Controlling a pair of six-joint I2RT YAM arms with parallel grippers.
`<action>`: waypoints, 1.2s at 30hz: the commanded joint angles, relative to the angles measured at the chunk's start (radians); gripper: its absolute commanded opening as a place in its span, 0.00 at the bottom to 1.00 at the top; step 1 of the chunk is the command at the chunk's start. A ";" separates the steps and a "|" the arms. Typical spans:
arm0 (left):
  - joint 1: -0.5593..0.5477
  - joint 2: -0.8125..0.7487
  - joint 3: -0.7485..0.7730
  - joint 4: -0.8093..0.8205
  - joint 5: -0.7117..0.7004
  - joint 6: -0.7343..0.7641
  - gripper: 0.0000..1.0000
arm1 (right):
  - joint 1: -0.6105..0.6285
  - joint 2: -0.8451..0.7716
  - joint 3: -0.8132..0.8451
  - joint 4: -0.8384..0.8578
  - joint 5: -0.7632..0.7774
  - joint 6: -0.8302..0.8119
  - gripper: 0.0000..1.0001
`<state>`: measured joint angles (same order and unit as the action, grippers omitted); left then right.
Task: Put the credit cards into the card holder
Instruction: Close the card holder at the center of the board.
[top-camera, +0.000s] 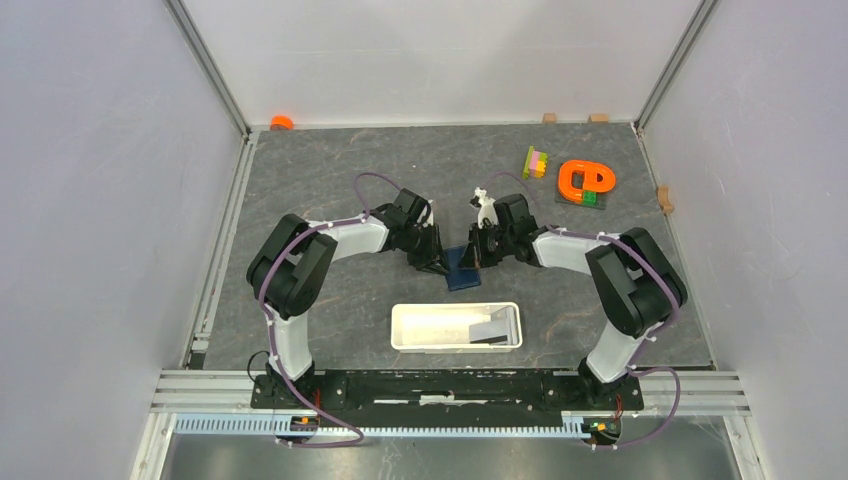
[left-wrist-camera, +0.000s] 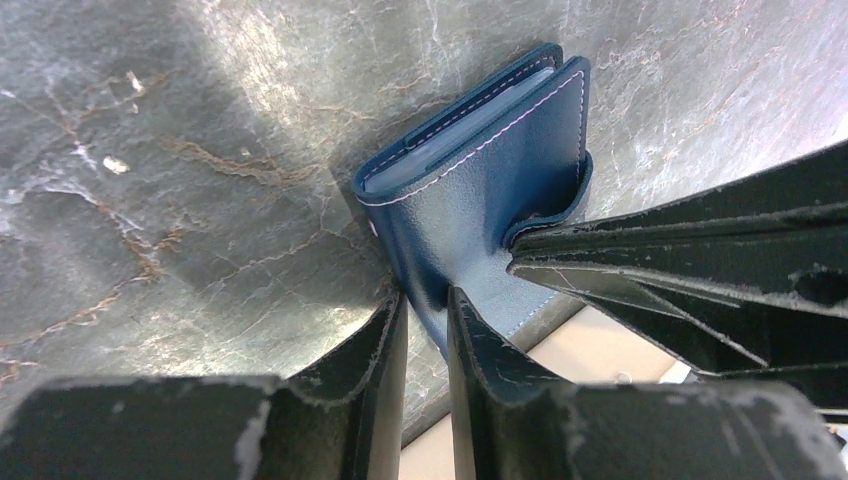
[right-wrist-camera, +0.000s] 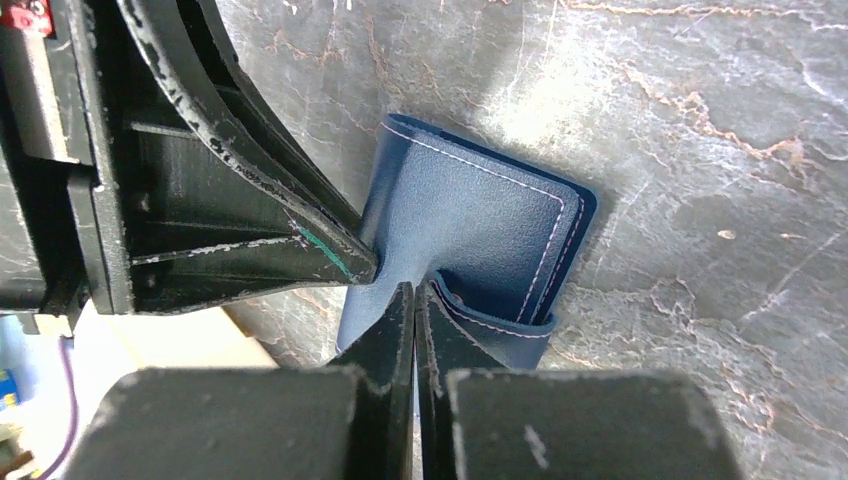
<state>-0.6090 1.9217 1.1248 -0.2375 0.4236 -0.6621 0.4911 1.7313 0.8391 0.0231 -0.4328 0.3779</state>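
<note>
Your left gripper (left-wrist-camera: 428, 300) and right gripper (right-wrist-camera: 415, 300) each pinch narrowly on an edge of the folded card holder (left-wrist-camera: 480, 170) between them, while the credit cards (top-camera: 490, 328) sit in the white tray (top-camera: 455, 305) closer to you than both fingertips, so every insertion remains.

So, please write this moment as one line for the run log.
left gripper: shut on card holder | right gripper: shut on its tab | credit card: in white tray
</note>
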 joint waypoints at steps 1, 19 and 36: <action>-0.005 0.027 0.018 -0.031 -0.044 0.025 0.27 | -0.055 0.137 -0.072 -0.051 0.076 -0.019 0.00; 0.005 -0.002 0.025 -0.031 -0.052 0.060 0.26 | -0.161 0.292 -0.094 -0.031 0.023 0.053 0.00; 0.015 -0.102 0.023 -0.048 -0.077 0.089 0.26 | -0.188 0.395 -0.074 0.011 0.010 0.115 0.00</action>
<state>-0.6014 1.8805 1.1324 -0.2752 0.3687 -0.6189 0.3279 1.9835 0.8368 0.2493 -0.8898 0.6342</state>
